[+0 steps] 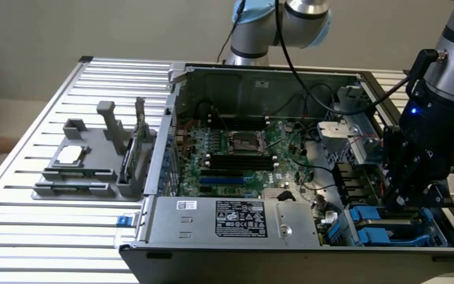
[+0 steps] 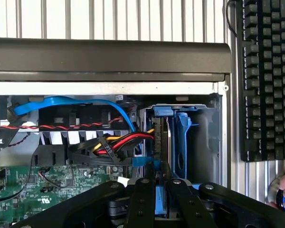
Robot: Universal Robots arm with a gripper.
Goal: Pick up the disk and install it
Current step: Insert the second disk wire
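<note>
The disk (image 2: 160, 142), edge-on, sits partly inside the drive bay (image 2: 199, 137); gripper (image 2: 157, 190) fingers apparently narrowed on it, seating unfinished.

Soft even daylight, slight blur

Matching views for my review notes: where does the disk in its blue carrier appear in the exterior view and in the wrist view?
Exterior view: the disk sits in the computer case's corner bay at the exterior view's lower right, just under the claw.
Wrist view: the disk stands edge-on in the grey bay, between the claw's fingers.
Shared landmark: the green motherboard.
</note>
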